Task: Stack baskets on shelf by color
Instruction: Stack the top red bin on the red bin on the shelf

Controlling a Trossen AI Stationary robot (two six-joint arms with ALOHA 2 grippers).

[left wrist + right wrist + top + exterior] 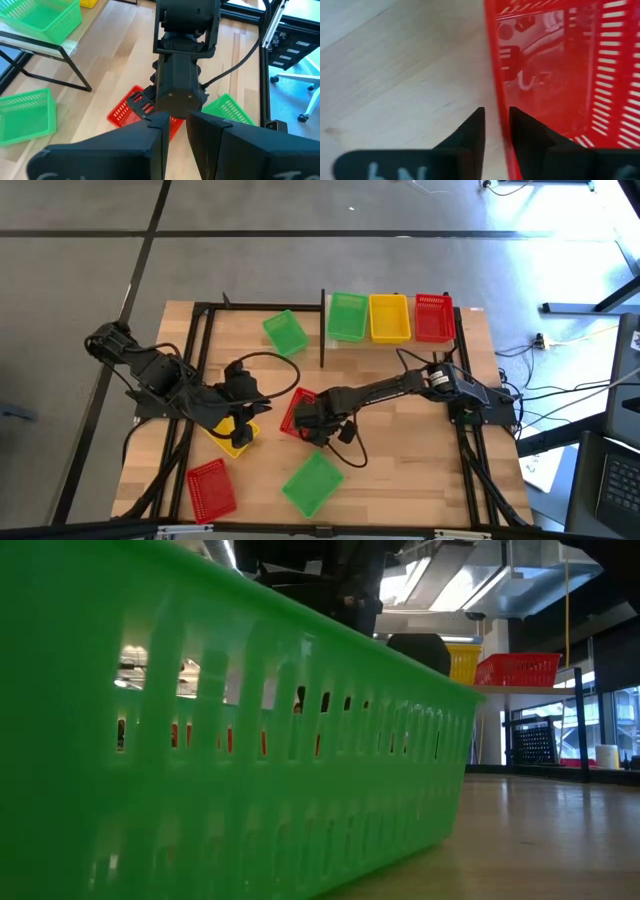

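Observation:
On the pale shelf (470, 315) at the table's far side stand a green basket (347, 315), a yellow basket (389, 317) and a red basket (433, 317) in a row. My right gripper (496, 125) points down at a red basket (296, 410) mid-table. It is open, one finger inside the basket's side wall (496, 75) and one outside. My left gripper (176, 130) hangs narrowly open above a yellow basket (234, 438), with nothing between its fingers.
Loose on the table lie a green basket (285, 332) at the far side, a red basket (211, 487) near left and a green basket (313, 482) near the front, which fills the low view (200, 740). Black frame rails (190, 360) run along both sides.

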